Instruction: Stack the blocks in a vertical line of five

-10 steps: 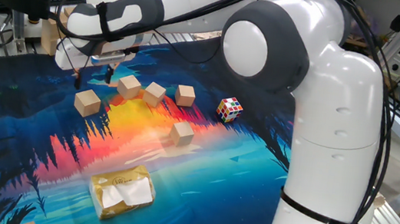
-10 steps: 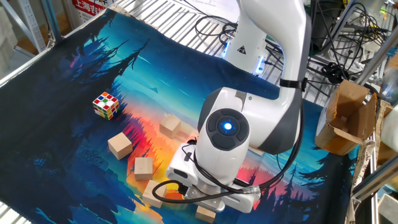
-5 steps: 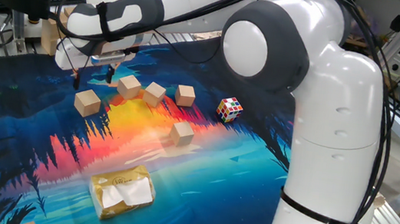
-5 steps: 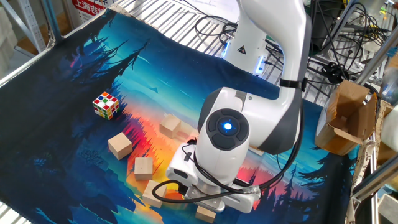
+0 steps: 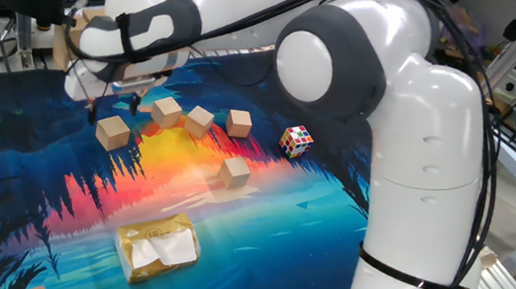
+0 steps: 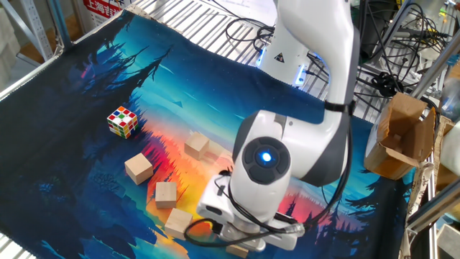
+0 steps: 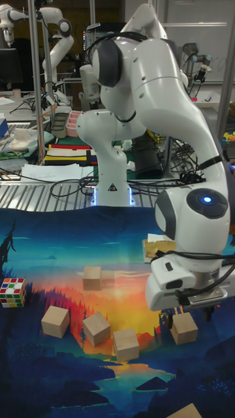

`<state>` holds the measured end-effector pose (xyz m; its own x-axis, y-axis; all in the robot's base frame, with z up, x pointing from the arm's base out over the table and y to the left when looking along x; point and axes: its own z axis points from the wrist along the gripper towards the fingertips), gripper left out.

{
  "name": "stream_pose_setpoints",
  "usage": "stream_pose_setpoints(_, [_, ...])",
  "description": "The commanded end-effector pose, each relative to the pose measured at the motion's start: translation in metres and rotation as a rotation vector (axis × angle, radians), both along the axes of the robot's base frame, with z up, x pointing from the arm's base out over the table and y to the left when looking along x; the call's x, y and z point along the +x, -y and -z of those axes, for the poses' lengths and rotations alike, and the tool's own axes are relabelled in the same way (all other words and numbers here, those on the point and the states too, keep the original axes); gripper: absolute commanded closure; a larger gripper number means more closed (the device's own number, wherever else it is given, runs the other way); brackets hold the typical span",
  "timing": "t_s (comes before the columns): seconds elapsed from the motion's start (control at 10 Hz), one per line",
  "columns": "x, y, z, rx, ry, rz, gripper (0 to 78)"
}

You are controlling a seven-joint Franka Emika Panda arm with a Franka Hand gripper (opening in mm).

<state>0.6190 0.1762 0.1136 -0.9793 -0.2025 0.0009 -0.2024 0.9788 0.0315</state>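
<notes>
Five light-tan blocks lie apart on the printed mat, none stacked. In one fixed view they are at the left [image 5: 113, 131], in a back row [image 5: 167, 111], [image 5: 199, 121], [image 5: 239, 122], and nearer the front [image 5: 234, 171]. My gripper [image 5: 118, 106] hangs open just above and behind the leftmost block. The tall fixed view shows its dark fingertips [image 7: 166, 320] on either side of that block [image 7: 184, 327], with the other blocks [image 7: 126, 343], [image 7: 96, 328], [image 7: 55, 321], [image 7: 92, 277] to the left. In the other fixed view the hand hides the fingers and most of this block [image 6: 237, 250].
A multicoloured puzzle cube [image 5: 296, 141] sits right of the back row. A tan paper-wrapped packet [image 5: 157, 246] lies near the mat's front edge. The corner of a pale wooden piece [image 7: 186, 411] shows at the tall fixed view's bottom edge. A cardboard box [image 6: 402, 137] stands off the mat.
The hand has shifted a little left and down toward the leftmost block. The blocks have not moved.
</notes>
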Motion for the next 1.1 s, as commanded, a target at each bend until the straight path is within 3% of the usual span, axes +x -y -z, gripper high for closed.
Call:
stream_pose_setpoints(0.1, [-0.006,0.000,0.003,0.000,0.004,0.003,0.1])
stream_pose_setpoints(1.1, [-0.011,0.001,0.020,0.006,0.013,0.009,0.1])
